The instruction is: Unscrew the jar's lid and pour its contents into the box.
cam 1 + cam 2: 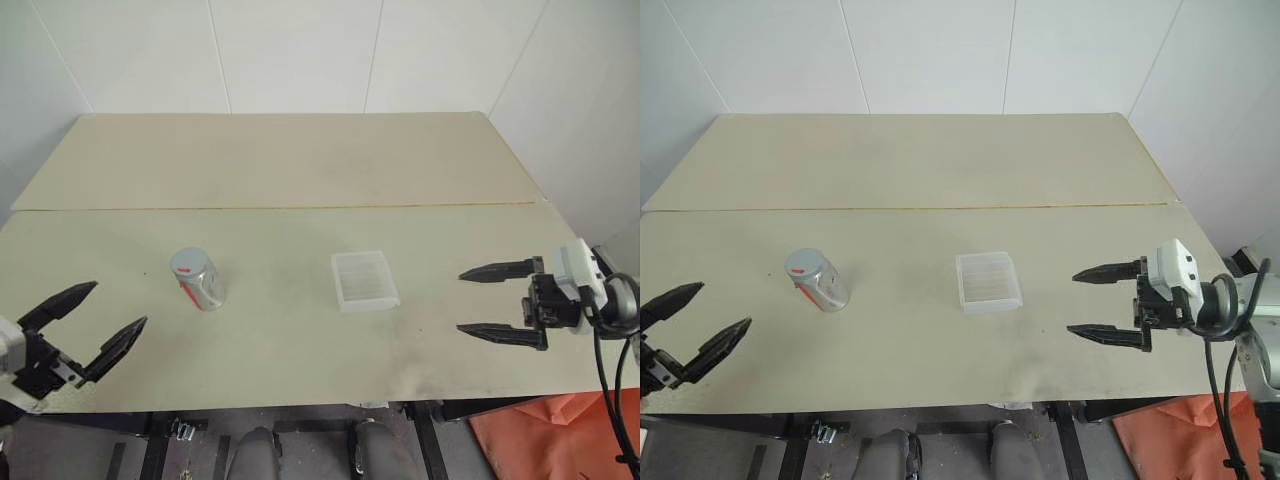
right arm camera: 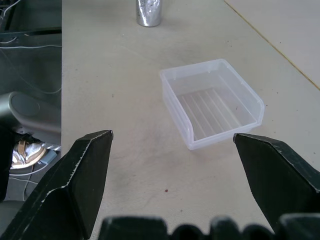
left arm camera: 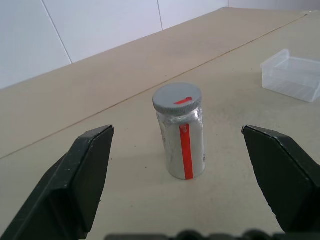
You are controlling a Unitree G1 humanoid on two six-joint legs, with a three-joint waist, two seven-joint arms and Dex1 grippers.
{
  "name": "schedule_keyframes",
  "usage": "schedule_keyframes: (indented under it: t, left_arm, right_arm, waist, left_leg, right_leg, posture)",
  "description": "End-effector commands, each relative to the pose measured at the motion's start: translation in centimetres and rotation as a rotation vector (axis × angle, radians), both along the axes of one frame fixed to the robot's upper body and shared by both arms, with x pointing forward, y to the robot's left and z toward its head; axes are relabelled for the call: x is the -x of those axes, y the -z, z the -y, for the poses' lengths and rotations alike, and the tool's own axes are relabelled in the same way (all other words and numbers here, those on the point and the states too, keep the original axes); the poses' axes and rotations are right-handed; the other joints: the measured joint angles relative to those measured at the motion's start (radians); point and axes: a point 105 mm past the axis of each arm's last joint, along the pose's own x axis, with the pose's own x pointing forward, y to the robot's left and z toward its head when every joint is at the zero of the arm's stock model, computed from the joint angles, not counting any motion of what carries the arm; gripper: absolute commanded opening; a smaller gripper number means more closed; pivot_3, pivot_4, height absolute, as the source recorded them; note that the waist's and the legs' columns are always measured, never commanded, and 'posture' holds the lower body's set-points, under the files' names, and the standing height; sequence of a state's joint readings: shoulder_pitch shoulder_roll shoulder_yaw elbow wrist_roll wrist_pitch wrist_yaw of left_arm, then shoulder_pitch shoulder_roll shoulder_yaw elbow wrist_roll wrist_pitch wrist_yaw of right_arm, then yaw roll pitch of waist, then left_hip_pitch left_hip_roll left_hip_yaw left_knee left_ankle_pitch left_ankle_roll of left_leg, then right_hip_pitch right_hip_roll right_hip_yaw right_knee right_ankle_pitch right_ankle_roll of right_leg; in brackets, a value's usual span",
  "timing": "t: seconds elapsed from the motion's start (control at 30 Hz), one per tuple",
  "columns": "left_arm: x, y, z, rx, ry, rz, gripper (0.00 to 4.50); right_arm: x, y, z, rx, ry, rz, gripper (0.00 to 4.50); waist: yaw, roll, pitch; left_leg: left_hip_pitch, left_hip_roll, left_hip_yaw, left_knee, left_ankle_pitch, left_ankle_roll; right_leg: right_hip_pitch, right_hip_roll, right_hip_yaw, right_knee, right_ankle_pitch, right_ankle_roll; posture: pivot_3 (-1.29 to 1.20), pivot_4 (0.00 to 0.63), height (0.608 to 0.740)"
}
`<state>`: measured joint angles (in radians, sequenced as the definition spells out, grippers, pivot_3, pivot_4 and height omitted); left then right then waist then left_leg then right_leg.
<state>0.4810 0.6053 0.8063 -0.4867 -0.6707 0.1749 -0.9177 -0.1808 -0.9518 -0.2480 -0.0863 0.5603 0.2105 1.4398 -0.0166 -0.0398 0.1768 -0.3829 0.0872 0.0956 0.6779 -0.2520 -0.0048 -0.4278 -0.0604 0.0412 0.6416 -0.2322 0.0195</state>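
Beige table (image 1: 300, 170) holds one jar (image 1: 197, 280), one box (image 1: 364, 281); left gripper (image 1: 98, 317) and right gripper (image 1: 480, 301) both gape empty.

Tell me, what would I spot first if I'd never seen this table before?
Probably the jar, shiny silver with a red stripe and its grey lid on, standing upright toward the table's left side. Right of it, apart, lies the see-through box. The left gripper and right gripper wait open at the sides.

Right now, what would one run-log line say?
jar: upright, lid on | box: empty | left tool: open, clear of jar | right tool: open, beside box
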Motion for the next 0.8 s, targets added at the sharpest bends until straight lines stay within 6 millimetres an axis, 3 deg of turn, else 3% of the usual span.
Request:
schedule_keyframes:
  t: [0.03,0.3,0.57,0.8]
  left_arm:
    - [0.3,-1.0,0.5,-0.020,0.006,0.044,4.47]
    - [-0.4,-0.1,1.0,-0.007,-0.005,0.046,4.47]
    - [-0.9,4.1,2.4,0.074,-0.142,0.114,4.47]
    - [-3.0,6.9,2.4,0.081,-0.236,0.158,4.47]
  right_arm:
    - [-0.1,-0.9,0.0,0.011,-0.011,0.045,4.50]
    - [0.0,-1.2,0.0,0.003,-0.005,0.057,4.50]
    - [-0.2,-1.3,-1.3,-0.047,-0.020,0.074,4.50]
    - [0.3,-1.9,-1.4,-0.055,-0.007,0.084,4.50]
  waist:
    - [0.003,0.000,0.000]
    - [0.002,0.000,0.000]
    - [0.001,-0.002,-0.002]
    - [0.006,-0.003,-0.002]
  left_leg:
    - [0.000,0.000,0.000,0.000,0.000,0.000]
    - [0.000,0.000,0.000,0.000,0.000,0.000]
    - [-0.001,-0.001,0.000,0.000,0.000,0.000]
    - [-0.001,-0.003,-0.005,0.001,0.000,0.000]
  right_leg:
    - [0.000,0.000,0.000,0.000,0.000,0.000]
    - [0.000,0.000,0.000,0.000,-0.001,0.002]
    - [0.001,0.000,0.001,-0.001,0.003,0.002]
    - [0.001,0.000,0.000,-0.001,0.002,0.003]
  posture:
    - [0.00,0.150,0.740]
    - [0.00,0.150,0.740]
    - [0.00,0.150,0.740]
    - [0.00,0.150,0.740]
